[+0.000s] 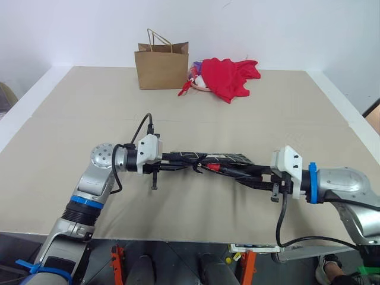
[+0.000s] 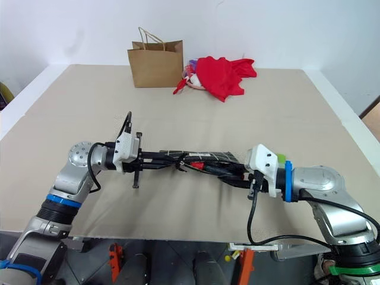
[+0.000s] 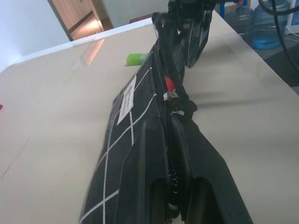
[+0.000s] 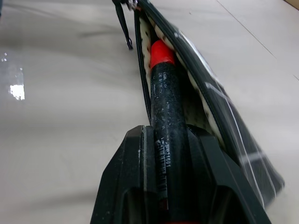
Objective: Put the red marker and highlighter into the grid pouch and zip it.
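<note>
The grid pouch (image 1: 228,158) is held up over the table between both arms, zipper edge up. My left gripper (image 1: 173,159) is shut on the pouch's left end. My right gripper (image 4: 166,135) is shut on the red marker (image 4: 164,100); its black barrel runs forward between the fingers and its red end sits in the pouch's open mouth, against the pale lining. In the left wrist view the zipper pull (image 3: 172,96) sits partway along, with the red tip (image 3: 169,84) just past it. The highlighter (image 3: 138,58) lies on the table beyond the pouch, near my right wrist.
A brown paper bag (image 1: 161,64) stands at the table's far edge, with a heap of red cloth (image 1: 228,76) beside it on the right. Bare tabletop (image 1: 196,119) lies between these and the pouch. Water bottles (image 3: 266,28) stand on the floor past the table's right side.
</note>
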